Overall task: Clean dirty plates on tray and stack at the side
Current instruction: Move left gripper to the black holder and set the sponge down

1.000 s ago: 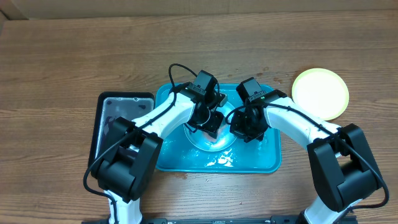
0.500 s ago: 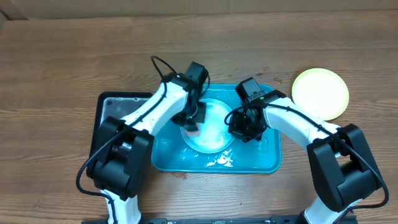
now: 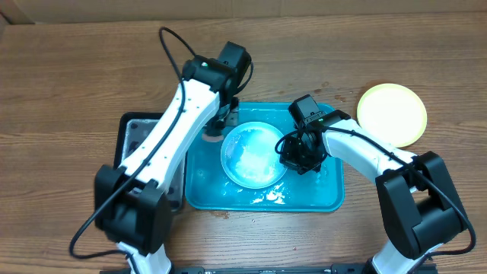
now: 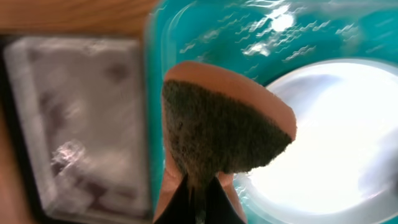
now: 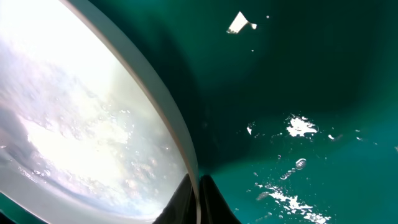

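A light blue plate with a wet whitish centre lies in the turquoise tray. My right gripper is shut on the plate's right rim; the right wrist view shows the rim pinched between the fingers. My left gripper is shut on an orange sponge with a dark scrub face and holds it over the tray's left edge, clear of the plate. A yellow-green plate lies on the table at the right.
A black tray with a cloudy lining sits left of the turquoise tray; it also shows in the left wrist view. Foam and water droplets lie on the turquoise tray's floor near its front.
My left gripper lifted the sponge off the blue plate and moved left and back to the tray's left edge. The plate's centre is now uncovered. The right arm has not moved.
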Tool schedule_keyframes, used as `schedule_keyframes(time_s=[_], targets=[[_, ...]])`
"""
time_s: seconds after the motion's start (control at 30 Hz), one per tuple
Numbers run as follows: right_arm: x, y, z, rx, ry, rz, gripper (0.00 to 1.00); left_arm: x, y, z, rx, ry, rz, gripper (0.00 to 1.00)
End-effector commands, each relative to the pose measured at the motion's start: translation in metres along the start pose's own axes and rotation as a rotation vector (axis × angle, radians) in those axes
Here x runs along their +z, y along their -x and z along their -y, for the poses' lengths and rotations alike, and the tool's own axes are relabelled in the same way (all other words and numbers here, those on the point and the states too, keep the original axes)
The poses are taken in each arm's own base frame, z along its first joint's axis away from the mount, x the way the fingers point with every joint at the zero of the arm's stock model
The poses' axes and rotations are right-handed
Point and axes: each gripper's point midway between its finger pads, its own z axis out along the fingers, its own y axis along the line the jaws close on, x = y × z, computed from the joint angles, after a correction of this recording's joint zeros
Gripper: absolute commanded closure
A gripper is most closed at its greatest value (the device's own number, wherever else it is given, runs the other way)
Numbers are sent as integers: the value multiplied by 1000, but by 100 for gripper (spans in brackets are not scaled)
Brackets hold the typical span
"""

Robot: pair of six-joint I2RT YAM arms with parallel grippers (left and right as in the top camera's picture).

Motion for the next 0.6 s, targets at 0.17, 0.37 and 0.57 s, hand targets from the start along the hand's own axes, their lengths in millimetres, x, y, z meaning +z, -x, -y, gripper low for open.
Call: schedule_keyframes(time_s=[0.17, 0.37, 0.57], targets=[[1, 0, 3, -73, -10, 5, 96, -21, -33, -89, -257, 163, -26, 95], [1, -1, 3, -98, -12, 1, 96, 20, -67, -106, -344, 81, -47, 96], [1, -3, 3, -115, -9, -6, 96, 76, -80, -108, -313, 25, -42, 96]])
